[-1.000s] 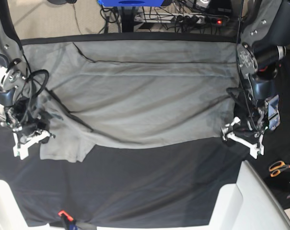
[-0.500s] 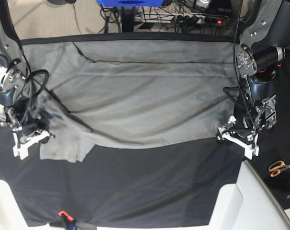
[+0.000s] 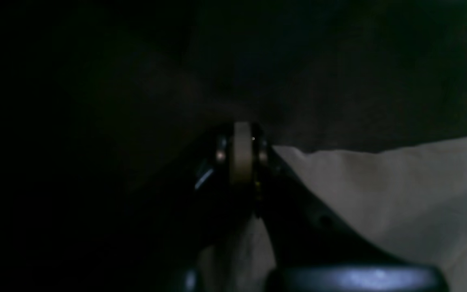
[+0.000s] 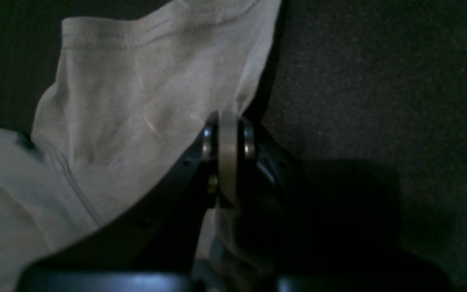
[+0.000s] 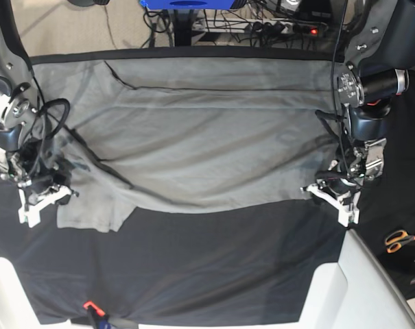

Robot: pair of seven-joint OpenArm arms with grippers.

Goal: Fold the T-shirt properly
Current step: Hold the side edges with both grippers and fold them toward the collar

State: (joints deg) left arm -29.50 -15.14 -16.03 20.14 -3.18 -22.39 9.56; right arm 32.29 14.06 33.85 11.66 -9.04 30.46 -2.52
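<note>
The light grey T-shirt (image 5: 207, 137) lies spread wide on the black cloth (image 5: 214, 260), with one sleeve (image 5: 90, 212) hanging toward the front left. My right gripper (image 5: 39, 200) sits at that sleeve's outer edge. In the right wrist view its jaws stand together (image 4: 227, 162) with sleeve fabric (image 4: 128, 101) pinched between them. My left gripper (image 5: 333, 197) is at the shirt's front right hem corner. The left wrist view is dark; the jaws (image 3: 241, 156) stand together there, with pale shirt fabric (image 3: 379, 194) beside and below them.
Orange-handled scissors (image 5: 399, 240) lie at the right edge. White table borders (image 5: 361, 274) frame the front corners. Cables and a power strip (image 5: 262, 27) lie behind the table's far edge. A small red-tipped tool (image 5: 90, 308) sits at the front.
My left gripper has moved left and a little inward along the front right hem, and the hem corner shifted slightly with it. The right arm has not moved.
</note>
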